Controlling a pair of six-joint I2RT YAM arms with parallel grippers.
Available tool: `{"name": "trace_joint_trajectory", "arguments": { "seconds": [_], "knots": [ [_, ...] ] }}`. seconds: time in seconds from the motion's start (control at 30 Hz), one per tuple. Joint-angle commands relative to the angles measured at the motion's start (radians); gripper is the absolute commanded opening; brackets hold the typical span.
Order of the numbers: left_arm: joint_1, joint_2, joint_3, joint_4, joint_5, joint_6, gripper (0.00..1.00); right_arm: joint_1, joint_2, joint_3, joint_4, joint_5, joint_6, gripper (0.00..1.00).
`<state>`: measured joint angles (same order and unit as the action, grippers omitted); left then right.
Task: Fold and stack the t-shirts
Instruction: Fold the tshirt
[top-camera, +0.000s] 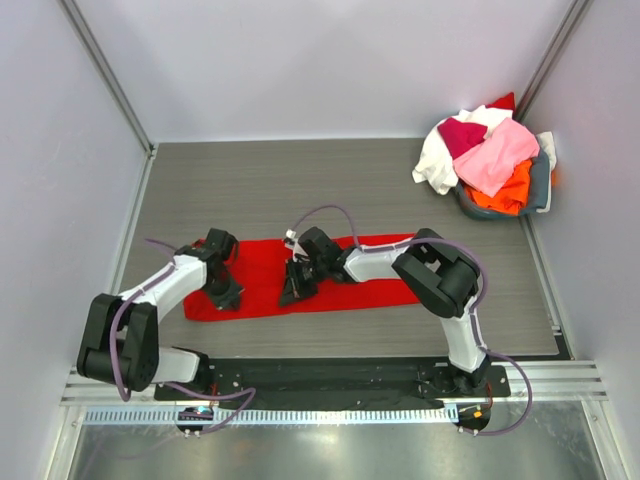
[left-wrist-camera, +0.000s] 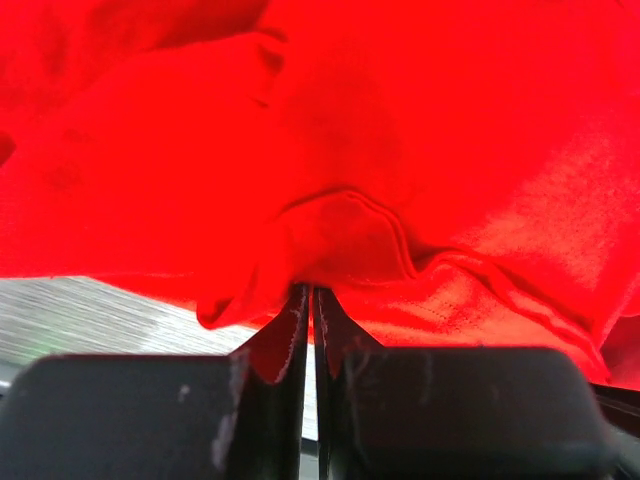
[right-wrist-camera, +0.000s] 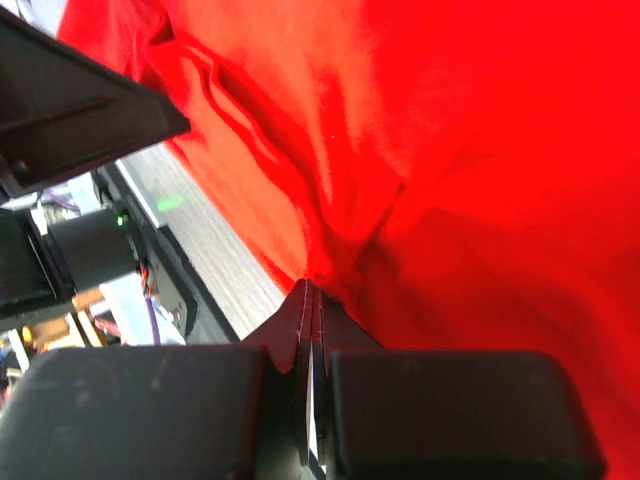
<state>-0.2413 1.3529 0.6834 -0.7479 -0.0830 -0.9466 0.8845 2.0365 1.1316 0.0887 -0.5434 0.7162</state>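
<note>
**Both grippers pinch the red shirt close to its near edge**

On the left, the left gripper (top-camera: 227, 296) points down onto the left end of the red shirt (top-camera: 345, 280). Its wrist view shows the jaws pressed almost together, with a small fold of red cloth caught between the tips. The cloth bunches into ridges just above the pinch, and grey table (top-camera: 300, 180) shows beside it.

The shirt lies as a long band across the near half of the table, running from the left gripper to below the right arm's elbow.

Near the middle of the band, the right gripper (top-camera: 297, 291) also comes down onto the cloth. Its jaws are closed tight on a pucker of red fabric by the hem, with creases fanning out from the tips.

At the far right corner, well apart from the red shirt, a grey basket (top-camera: 541, 187) holds a heap of shirts: white (top-camera: 434, 160), magenta (top-camera: 462, 134), pink (top-camera: 496, 155) and orange (top-camera: 506, 196).
</note>
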Motion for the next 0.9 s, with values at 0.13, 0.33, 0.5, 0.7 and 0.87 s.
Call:
{"name": "trace_joint_trajectory", "arguments": {
  "seconds": [0.13,0.33,0.5,0.7,0.87],
  "knots": [
    [0.089,-0.037,-0.105,0.059,-0.057,-0.04,0.03,-0.044,-0.025,-0.044,-0.07,0.074,0.005,0.02],
    [0.088,-0.185,-0.044,-0.068,-0.145,-0.038,0.04,-0.048,-0.07,-0.043,-0.083,0.069,-0.012,0.08],
    [0.088,-0.284,0.01,-0.11,-0.144,-0.057,0.07,-0.048,-0.11,0.013,-0.083,0.045,-0.014,0.33],
    [0.088,-0.273,0.126,-0.172,-0.212,-0.057,0.04,-0.05,-0.212,0.027,-0.124,0.091,-0.026,0.37],
    [0.088,-0.238,0.174,-0.163,-0.239,-0.06,0.0,-0.07,-0.312,-0.018,-0.204,0.204,-0.073,0.34]
  ]
}}
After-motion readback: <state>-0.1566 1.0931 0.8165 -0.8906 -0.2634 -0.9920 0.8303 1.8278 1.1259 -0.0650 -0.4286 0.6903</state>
